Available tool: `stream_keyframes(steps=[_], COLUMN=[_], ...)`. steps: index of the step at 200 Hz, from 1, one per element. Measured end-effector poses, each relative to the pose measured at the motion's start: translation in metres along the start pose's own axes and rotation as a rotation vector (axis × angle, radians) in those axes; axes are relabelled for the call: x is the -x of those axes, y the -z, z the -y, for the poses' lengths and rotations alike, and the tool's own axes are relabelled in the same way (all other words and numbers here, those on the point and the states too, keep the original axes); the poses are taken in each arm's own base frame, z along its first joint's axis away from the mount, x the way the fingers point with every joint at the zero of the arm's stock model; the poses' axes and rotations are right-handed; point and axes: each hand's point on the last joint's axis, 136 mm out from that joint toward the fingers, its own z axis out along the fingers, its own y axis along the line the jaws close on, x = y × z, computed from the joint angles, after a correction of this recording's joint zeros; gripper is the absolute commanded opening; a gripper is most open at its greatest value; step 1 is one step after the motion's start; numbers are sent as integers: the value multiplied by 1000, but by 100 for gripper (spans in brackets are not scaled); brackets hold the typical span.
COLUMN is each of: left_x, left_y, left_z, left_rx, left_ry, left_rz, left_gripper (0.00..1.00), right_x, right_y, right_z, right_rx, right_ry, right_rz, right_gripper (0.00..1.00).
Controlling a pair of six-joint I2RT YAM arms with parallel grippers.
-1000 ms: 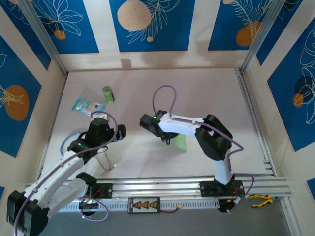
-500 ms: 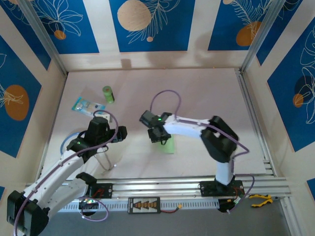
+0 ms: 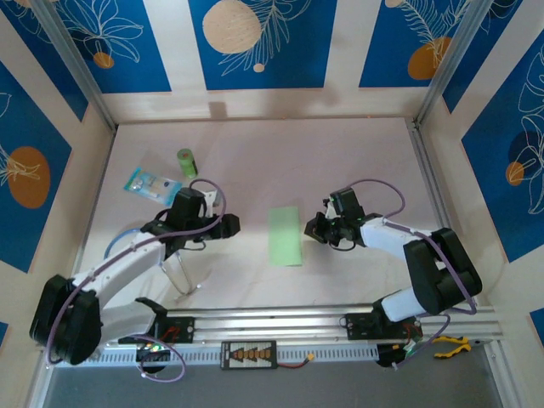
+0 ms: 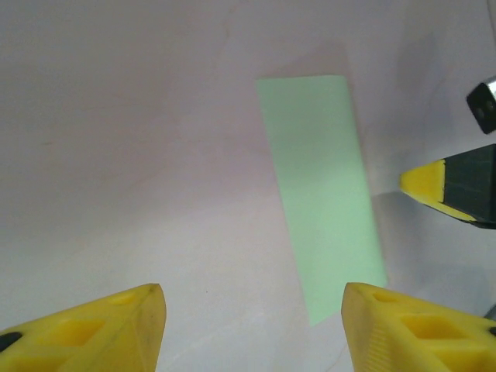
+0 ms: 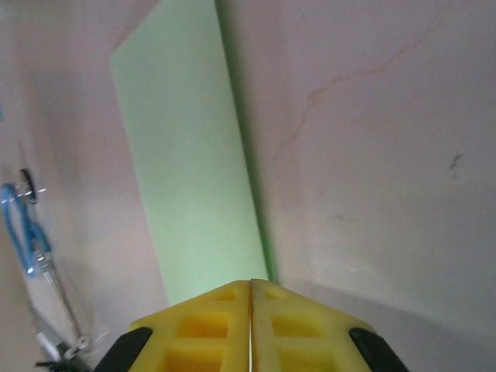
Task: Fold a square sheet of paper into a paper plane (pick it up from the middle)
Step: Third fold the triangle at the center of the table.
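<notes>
The square sheet of paper [image 3: 286, 236] lies flat on the table's middle, pale green and folded into a narrow upright strip; no paper plane shape shows. My left gripper [image 3: 231, 223] stands open just left of it, well above the table. In the left wrist view the paper [image 4: 322, 194] lies ahead and to the right of the left gripper [image 4: 252, 325]. My right gripper [image 3: 313, 228] is shut and empty, at the strip's right edge. In the right wrist view the right gripper [image 5: 250, 288] points at the paper [image 5: 190, 155], whose raised folded edge runs toward the tips.
A small green cylinder [image 3: 187, 163] and a clear blue-printed packet [image 3: 151, 183] lie at the back left. An aluminium rail [image 3: 323, 323] runs along the near edge. Patterned walls close in the table on three sides.
The right gripper let go of the paper and drew back to the right, shut again. The paper now lies flat. The left arm reached right toward it and its jaws narrowed.
</notes>
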Motion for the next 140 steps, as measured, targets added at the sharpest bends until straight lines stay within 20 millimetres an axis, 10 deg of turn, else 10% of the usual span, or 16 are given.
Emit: stream_keyframes(steps=[140], left_x=[-17], left_y=[-51], left_z=[22], left_rx=[-158], left_ry=[111], left_rz=[-169], left_gripper=[57], right_x=[-9], right_y=[-38], right_z=[5], right_rx=[123], right_ry=[-41], right_rz=[-152], right_gripper=[6])
